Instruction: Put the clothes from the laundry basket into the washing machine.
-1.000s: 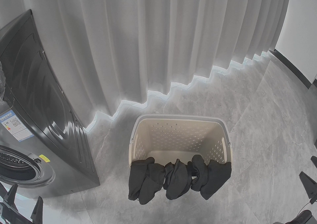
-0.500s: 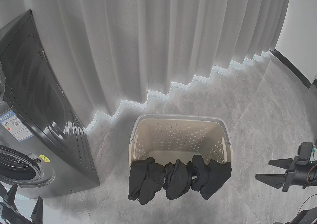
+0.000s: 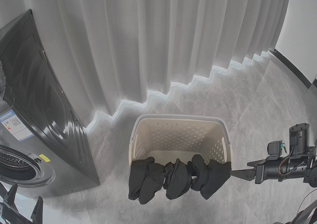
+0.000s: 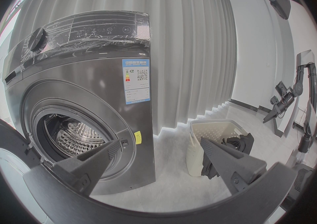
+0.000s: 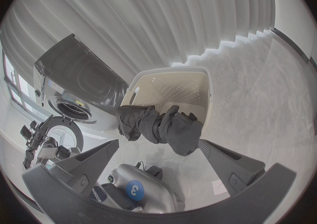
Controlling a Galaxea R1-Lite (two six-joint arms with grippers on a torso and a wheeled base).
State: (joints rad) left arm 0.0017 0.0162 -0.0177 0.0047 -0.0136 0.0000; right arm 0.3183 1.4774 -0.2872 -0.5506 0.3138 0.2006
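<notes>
A beige laundry basket [image 3: 180, 122] stands on the floor, with dark clothes [image 3: 178, 177] draped over its near rim. My right gripper [image 3: 235, 172] is open, level with that rim, its tips just off the right end of the clothes. From the right wrist, the clothes [image 5: 158, 125] hang between and just beyond the open right gripper [image 5: 158, 143]; the basket [image 5: 171, 85] lies behind. My left gripper [image 3: 26, 194] is open at the lower left, in front of the washing machine [image 3: 39, 119]. Its door is open and the drum [image 4: 69, 135] shows beyond the open left gripper [image 4: 158, 155].
Grey curtains [image 3: 158, 36] hang behind the basket and the machine. Grey tiled floor [image 3: 264, 109] is free to the right of the basket. The machine's round door [image 5: 66, 128] is swung open. Seen from the left wrist, the basket [image 4: 214, 132] stands right of the machine.
My right arm has come down from the right edge and moved left to the right end of the draped clothes. The left gripper, the basket and the clothes stay put.
</notes>
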